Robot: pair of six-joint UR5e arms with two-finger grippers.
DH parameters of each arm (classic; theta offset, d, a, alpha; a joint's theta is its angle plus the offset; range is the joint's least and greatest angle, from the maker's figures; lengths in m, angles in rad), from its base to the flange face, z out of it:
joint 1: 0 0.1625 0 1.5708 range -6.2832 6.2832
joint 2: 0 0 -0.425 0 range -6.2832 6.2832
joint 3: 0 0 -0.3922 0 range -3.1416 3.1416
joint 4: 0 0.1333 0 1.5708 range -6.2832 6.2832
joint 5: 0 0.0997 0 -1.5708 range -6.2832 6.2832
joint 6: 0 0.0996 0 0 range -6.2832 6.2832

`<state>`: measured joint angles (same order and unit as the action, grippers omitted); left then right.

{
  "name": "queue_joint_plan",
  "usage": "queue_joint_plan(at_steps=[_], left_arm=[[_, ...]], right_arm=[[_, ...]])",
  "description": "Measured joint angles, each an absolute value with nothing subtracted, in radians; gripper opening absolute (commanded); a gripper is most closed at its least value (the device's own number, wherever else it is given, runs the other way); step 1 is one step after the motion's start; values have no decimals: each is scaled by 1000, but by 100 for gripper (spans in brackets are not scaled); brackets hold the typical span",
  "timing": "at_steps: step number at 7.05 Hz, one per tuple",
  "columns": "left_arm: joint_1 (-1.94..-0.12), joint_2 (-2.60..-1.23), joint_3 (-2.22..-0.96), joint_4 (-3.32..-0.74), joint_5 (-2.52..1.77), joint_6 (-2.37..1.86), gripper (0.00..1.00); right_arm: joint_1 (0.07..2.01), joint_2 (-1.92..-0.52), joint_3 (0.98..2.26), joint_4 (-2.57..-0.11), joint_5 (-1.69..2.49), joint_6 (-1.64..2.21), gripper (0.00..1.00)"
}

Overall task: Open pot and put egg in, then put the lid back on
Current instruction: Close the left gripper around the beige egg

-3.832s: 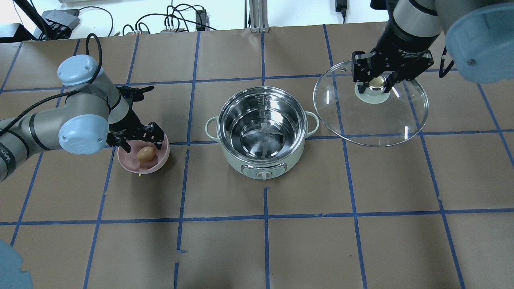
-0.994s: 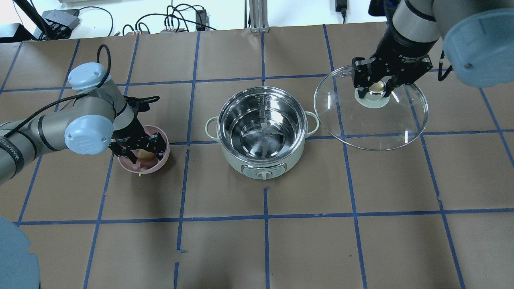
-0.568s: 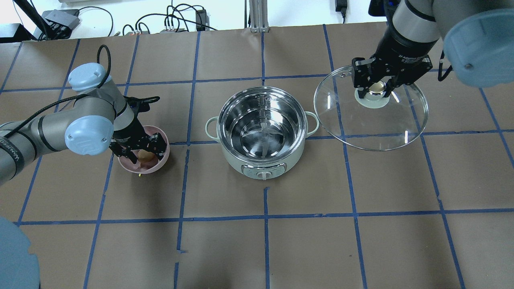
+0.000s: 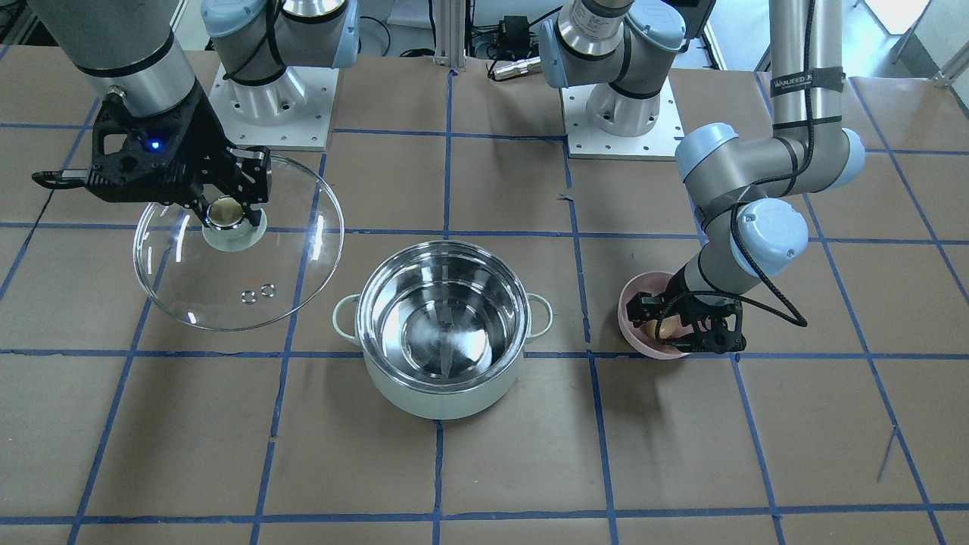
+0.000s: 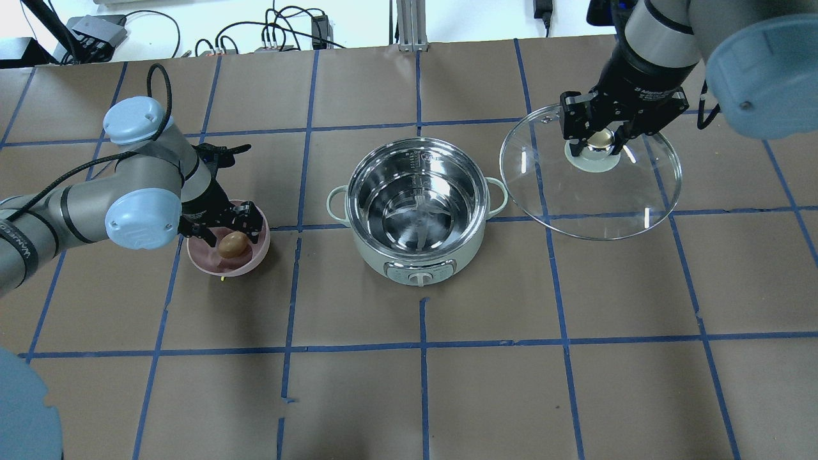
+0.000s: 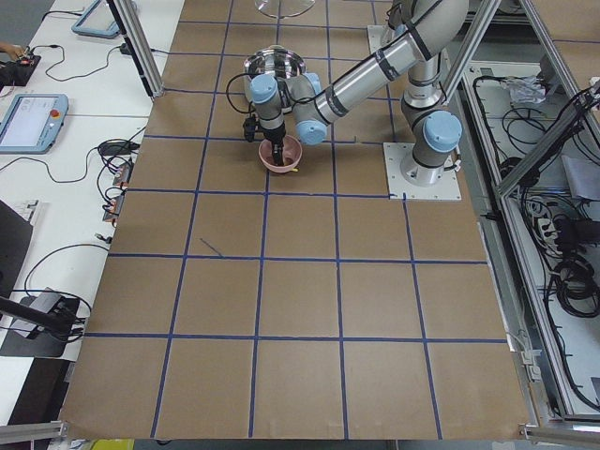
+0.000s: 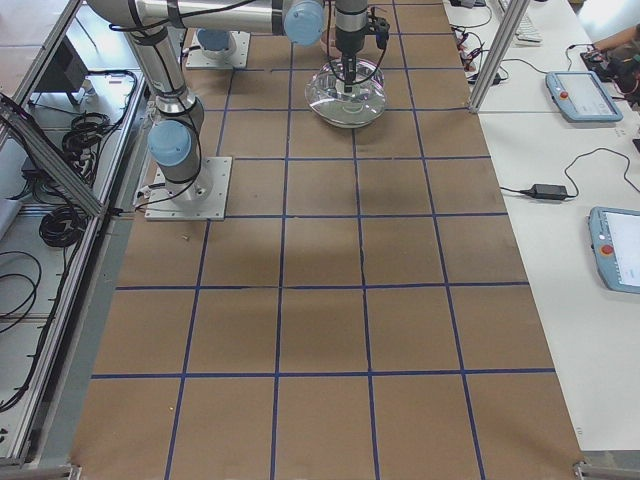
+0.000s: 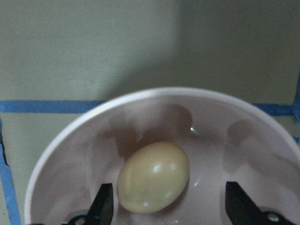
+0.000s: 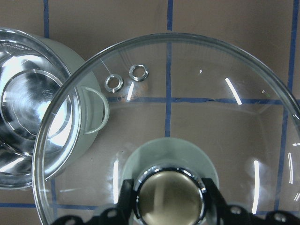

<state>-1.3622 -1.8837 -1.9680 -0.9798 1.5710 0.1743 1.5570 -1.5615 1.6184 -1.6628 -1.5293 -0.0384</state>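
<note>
The mint-green pot [image 5: 383,255] stands open mid-table, its steel inside empty; it also shows in the front view [image 4: 443,397]. The tan egg [image 5: 233,245] lies in a pink bowl [image 5: 257,254] left of the pot. My left gripper [image 5: 227,229] is open and sits low in the bowl. In the left wrist view its fingers [image 8: 103,206] flank the egg [image 8: 153,183] without closing on it. My right gripper [image 5: 598,140] is shut on the brass knob [image 9: 169,197] of the glass lid [image 5: 588,198]. It holds the lid above the table, right of the pot.
Brown paper with a blue tape grid covers the table [image 5: 422,383]. Cables and power bricks [image 5: 275,35] lie beyond the far edge. The arm bases [image 4: 613,113] stand at the robot's side. The pot's near handle [image 9: 96,110] shows under the lid's edge.
My left gripper has come down a little toward the egg, which still lies in the bowl. The right gripper and lid have not moved.
</note>
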Motion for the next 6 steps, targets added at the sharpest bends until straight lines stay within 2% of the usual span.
queue_joint_plan(at_steps=[6], left_arm=[[-1362,-1909,-1970,-972,1567,182,85]], right_arm=[[1557,-1562,1618,-1663,-1529,-38,41]])
